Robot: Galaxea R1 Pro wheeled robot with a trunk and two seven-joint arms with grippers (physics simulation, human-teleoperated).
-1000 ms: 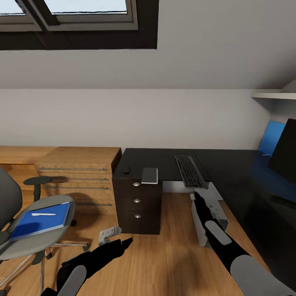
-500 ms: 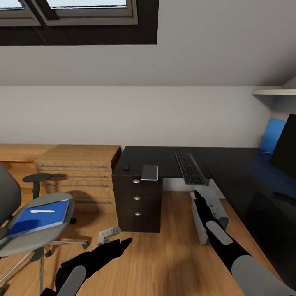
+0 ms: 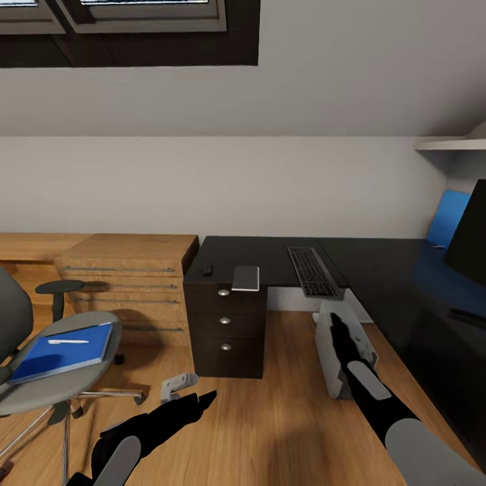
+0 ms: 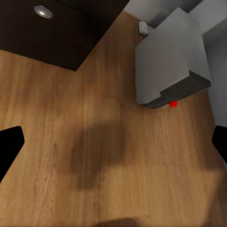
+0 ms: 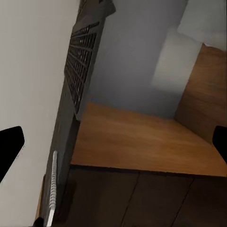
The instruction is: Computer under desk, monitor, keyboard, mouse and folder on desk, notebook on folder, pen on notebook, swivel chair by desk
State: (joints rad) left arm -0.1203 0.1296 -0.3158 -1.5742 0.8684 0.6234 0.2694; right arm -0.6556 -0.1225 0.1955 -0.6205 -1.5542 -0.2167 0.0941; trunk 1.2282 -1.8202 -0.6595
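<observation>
From my head camera I look down over both arms at the long black-topped desk (image 3: 378,270) on the right. One slim silver-grey keyboard (image 3: 312,271) lies on it with its near end over the edge, one small dark mouse (image 3: 207,270) sits at the desk's left end, and one thin grey-covered notebook (image 3: 246,277) rests just right of the mouse. One wide black monitor (image 3: 472,236) stands at the far right. One light grey computer tower (image 3: 341,351) lies tipped on the wood floor by the desk. To the left, one grey swivel chair (image 3: 64,378) carries one bright blue folder (image 3: 61,349) with one white pen (image 3: 67,341) lying on it. My right gripper (image 3: 337,331) hangs just over the tower; my left gripper (image 3: 202,399) points across bare floor.

My left wrist camera looks down on the tower (image 4: 170,61) and one black drawer unit (image 4: 52,33); both fingertips sit at the picture's edges, spread wide and empty.

My right wrist camera looks along the keyboard (image 5: 78,66), fingertips likewise wide apart, holding nothing.

I judge I'm approaching the tower; next I should close in, grip it and set it under the desk.
</observation>
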